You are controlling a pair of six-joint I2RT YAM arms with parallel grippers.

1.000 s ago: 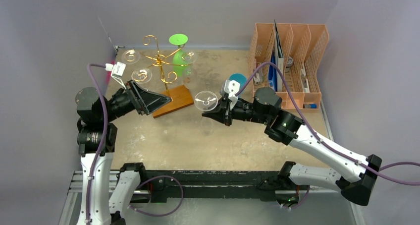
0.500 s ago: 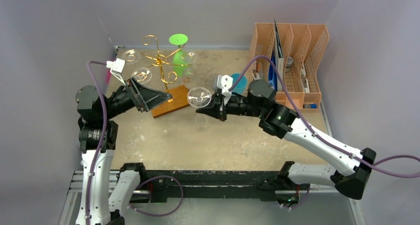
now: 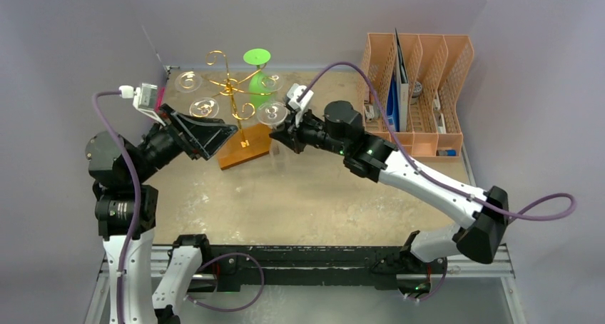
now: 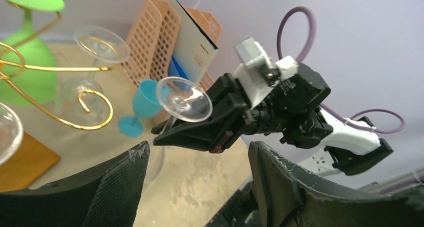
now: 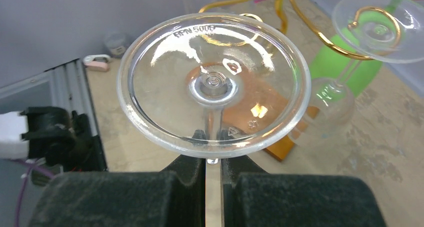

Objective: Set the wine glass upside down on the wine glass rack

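The right gripper point(image 4: 167, 132) pinches the clear wine glass point(image 4: 183, 100) by its stem, foot uppermost, near the wine glass rack point(image 4: 109, 108); its bowl apparently hangs below

Left claw point(image 3: 222, 143) wide apart, about level — right claw point(image 3: 278, 134) tight, stretched forward-left.

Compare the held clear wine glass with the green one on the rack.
The clear wine glass is transparent; the green wine glass is bright green. The clear one's stem is pinched in the right gripper, off the wine glass rack; the green one hangs on it. Both foot-up.
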